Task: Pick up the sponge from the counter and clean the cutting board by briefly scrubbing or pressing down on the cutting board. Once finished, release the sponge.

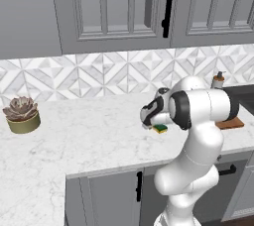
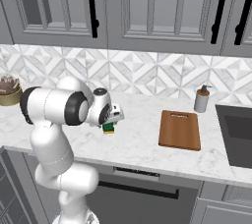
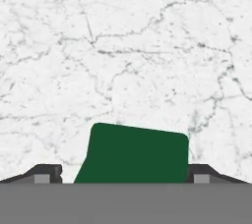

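Sponge [image 3: 133, 154] sits right between the two finger tips of the gripper [image 3: 123, 173], green side facing the hand camera, jaws still open around it, so it isn't grabbed yet. From the base cameras it rests on the counter [image 2: 138, 144]. Further right lies the cutting board [image 2: 180, 129], well apart, with a soap bottle [image 2: 201, 98] behind it. A potted plant [image 1: 21, 114] sits way off left.
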{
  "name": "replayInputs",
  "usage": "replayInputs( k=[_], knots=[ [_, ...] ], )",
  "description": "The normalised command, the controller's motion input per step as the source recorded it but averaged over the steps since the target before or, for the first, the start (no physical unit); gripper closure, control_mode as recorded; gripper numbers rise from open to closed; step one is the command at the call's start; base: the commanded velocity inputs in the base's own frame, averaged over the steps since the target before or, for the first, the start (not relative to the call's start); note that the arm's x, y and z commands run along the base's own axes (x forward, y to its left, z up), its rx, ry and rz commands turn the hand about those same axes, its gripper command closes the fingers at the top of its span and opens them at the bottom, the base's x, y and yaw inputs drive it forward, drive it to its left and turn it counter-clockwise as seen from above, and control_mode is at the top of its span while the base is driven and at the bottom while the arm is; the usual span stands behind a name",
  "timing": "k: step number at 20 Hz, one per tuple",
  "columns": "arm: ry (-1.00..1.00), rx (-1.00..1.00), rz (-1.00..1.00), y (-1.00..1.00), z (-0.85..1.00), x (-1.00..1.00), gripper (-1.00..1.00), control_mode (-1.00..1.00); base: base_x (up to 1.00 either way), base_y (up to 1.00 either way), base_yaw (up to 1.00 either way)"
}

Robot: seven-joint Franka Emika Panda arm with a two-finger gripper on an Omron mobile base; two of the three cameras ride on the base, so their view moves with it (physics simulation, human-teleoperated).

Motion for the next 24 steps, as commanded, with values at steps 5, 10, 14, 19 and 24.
replayInputs(
  k=[5, 10, 14, 19, 24],
  knots=[
    [0.00, 0.00, 0.00, -0.13, -0.11, 0.21, 1.00, -1.00, 0.00, 0.00, 0.00],
    [-0.09, 0.00, 0.07, 0.00, 0.05, 0.01, 1.00, -1.00, 0.00, 0.00, 0.00],
    [-0.01, -0.02, 0.01, -0.15, 0.18, 0.01, 1.00, -1.00, 0.00, 0.00, 0.00],
    [0.00, -0.01, -0.01, -0.49, 0.01, 0.06, 1.00, -1.00, 0.00, 0.00, 0.00],
    [0.00, 0.00, -0.01, -0.57, 0.09, 0.20, 1.00, -1.00, 0.00, 0.00, 0.00]
  ],
)
